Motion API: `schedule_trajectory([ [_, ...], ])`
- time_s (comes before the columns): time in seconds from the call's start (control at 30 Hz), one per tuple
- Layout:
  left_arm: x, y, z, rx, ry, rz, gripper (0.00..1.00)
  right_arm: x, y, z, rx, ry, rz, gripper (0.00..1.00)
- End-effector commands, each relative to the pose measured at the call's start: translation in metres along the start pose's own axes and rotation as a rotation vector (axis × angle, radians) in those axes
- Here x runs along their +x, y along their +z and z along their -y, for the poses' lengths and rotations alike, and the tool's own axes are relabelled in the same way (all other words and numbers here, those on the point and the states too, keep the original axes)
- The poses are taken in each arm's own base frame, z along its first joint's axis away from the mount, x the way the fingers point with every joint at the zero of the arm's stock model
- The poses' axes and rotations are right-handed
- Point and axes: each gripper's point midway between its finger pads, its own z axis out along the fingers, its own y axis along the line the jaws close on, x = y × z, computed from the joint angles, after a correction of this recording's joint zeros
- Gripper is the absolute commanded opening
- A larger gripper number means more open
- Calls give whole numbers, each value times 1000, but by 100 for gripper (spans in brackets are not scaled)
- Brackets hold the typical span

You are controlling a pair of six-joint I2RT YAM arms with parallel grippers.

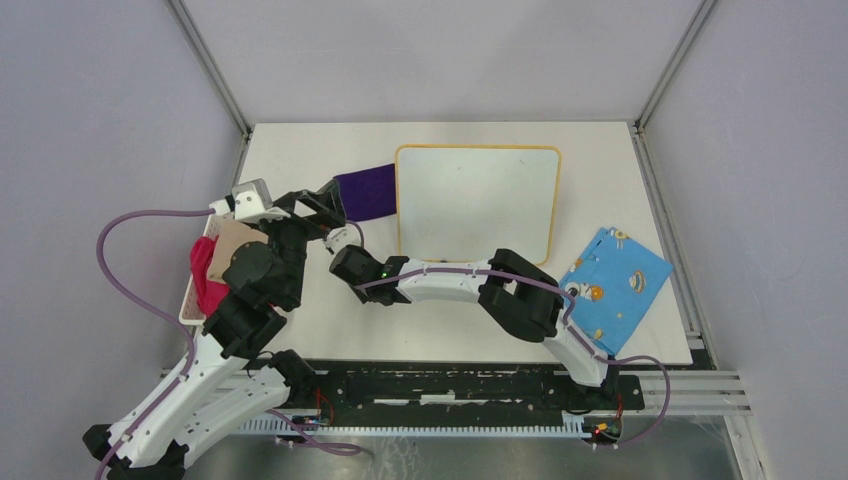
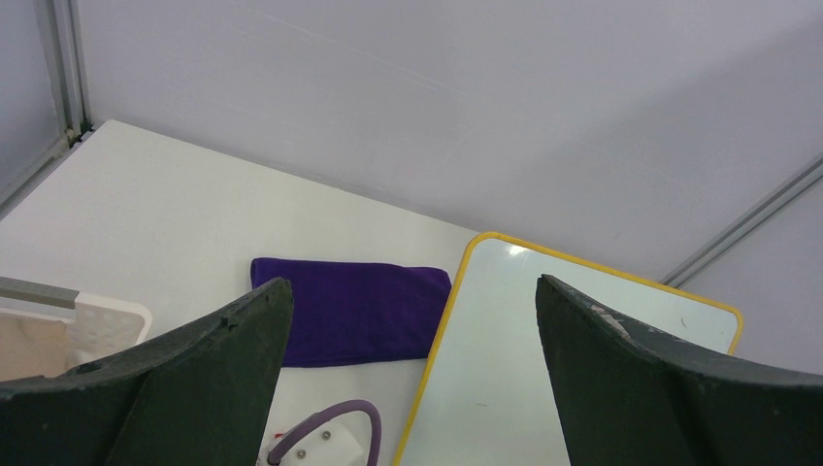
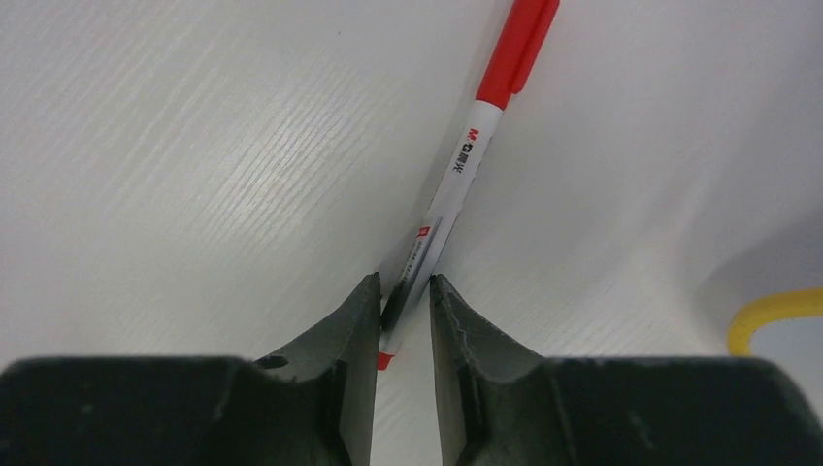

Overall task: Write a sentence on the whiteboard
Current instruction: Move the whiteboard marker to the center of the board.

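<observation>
The whiteboard [image 1: 478, 200] lies flat at the middle back of the table, yellow-framed, and its surface is blank; no red sentence shows on it. It also shows in the left wrist view [image 2: 543, 359], and its corner shows in the right wrist view [image 3: 772, 311]. My right gripper [image 1: 345, 262] is low over the table left of the board's near corner. In the right wrist view it [image 3: 403, 282] is closing on the rear end of a red-capped white marker [image 3: 476, 136], which points away along the tabletop. My left gripper [image 1: 325, 205] is open and empty above the table, left of the board.
A folded purple cloth [image 1: 365, 193] lies against the board's left side [image 2: 349, 311]. A blue patterned cloth [image 1: 615, 285] lies at the right. A white basket [image 1: 195, 290] with red and beige cloths stands at the left edge. The two arms are close together there.
</observation>
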Motion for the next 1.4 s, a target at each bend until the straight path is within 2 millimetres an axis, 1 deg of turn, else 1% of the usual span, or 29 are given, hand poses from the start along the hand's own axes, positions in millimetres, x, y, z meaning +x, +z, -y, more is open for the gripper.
schedule_trajectory([
  [0.0,-14,1,1,-13,-23,45,100,3,1,4,-15,32,-13,26],
  [0.1,-14,1,1,-11,-23,43,100,15,-8,12,-13,14,-26,21],
  [0.17,-13,1,2,-10,-21,42,100,24,-21,21,-7,0,-23,18],
  [0.23,-13,1,2,-8,-20,41,100,34,-36,35,10,-12,-16,15],
  [0.3,-13,2,3,-7,-20,40,100,57,-50,52,33,-29,-40,14],
  [0.33,-12,2,3,-5,-18,37,100,64,-58,59,38,-30,-43,13],
  [0.37,-11,2,4,-4,-17,36,100,78,-65,68,52,-40,-61,13],
  [0.4,-10,2,4,-5,-16,34,100,83,-74,75,59,-44,-60,13],
  [0.43,-10,3,4,-3,-14,32,100,97,-80,83,69,-56,-76,13],
  [0.53,-5,5,7,5,-4,18,100,122,-103,100,73,-75,-93,13],
  [0.6,-1,6,10,15,0,7,100,135,-114,106,65,-87,-104,13],
  [0.7,4,9,14,25,9,-10,100,146,-125,115,68,-101,-118,15],
  [0.77,8,10,15,29,14,-21,100,151,-128,117,68,-112,-132,19],
  [0.83,11,11,16,30,21,-30,100,154,-127,117,61,-116,-141,26],
  [0.9,14,13,17,31,26,-38,100,153,-125,114,47,-111,-140,33],
  [1.0,17,14,18,32,33,-46,100,146,-123,112,34,-97,-139,40],
  [1.2,19,15,20,38,42,-53,100,136,-114,113,-8,-72,-144,41],
  [1.37,15,14,20,40,41,-47,100,134,-103,115,-31,-81,-174,39],
])
